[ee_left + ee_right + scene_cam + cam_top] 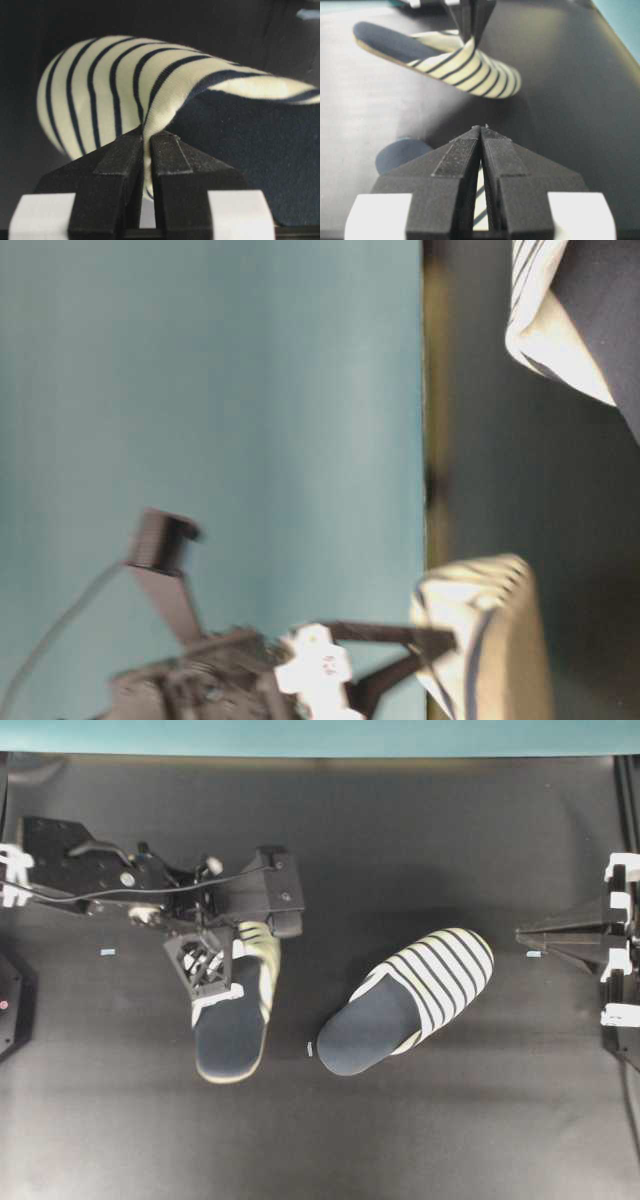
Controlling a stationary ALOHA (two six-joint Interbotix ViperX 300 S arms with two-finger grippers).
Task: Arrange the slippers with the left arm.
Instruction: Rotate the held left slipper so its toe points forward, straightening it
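Two slippers with striped toe covers and navy insoles are in view, one lying on the black table and one held up off it. The left slipper (232, 1020) points its toe away from the front edge. My left gripper (238, 970) is shut on the edge of its toe cover (100, 85), with the fabric pinched between the black fingers (175, 165) beside the insole (240, 150). From the right wrist view this slipper (465, 67) looks tilted, with a shadow under it. The other slipper (410, 1000) lies diagonally in the middle, toe to the upper right. My right gripper (522, 935) is shut and empty at the right edge, pointing at it.
Small pale tape marks sit on the table at the left (108, 952), the middle (310, 1048) and the right (534, 954). A teal wall (320, 735) runs along the back. The free slipper's heel (402, 152) shows just beyond the right gripper's fingers.
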